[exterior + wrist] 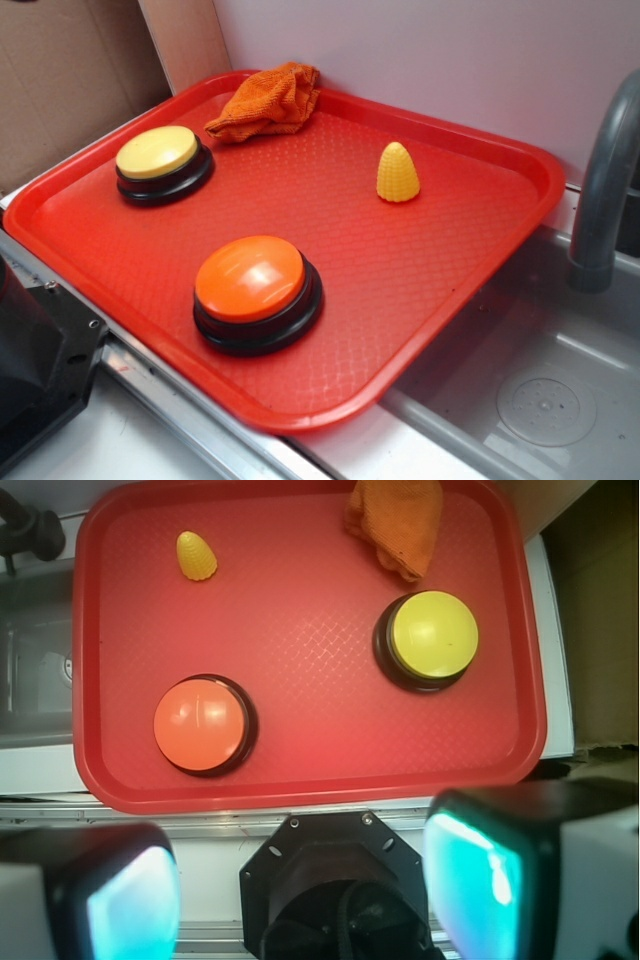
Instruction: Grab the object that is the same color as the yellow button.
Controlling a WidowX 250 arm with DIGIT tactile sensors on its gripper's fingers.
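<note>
Both fingers (480, 880) of the gripper (300, 890) stand wide apart at the bottom of the wrist view, pinching nothing, hovering off the near edge of the red tray (300, 780). On the tray, the yellow corn toy (196, 556) stands upright at about 11 o'clock, well apart from everything. At 2 o'clock sits the yellow button (432, 638), with the orange cloth (395, 520) just beyond it at 1 o'clock. Nearer, at 8 o'clock, rests the orange button (203, 724). A grey faucet (605, 180) rises beside the tray.
</note>
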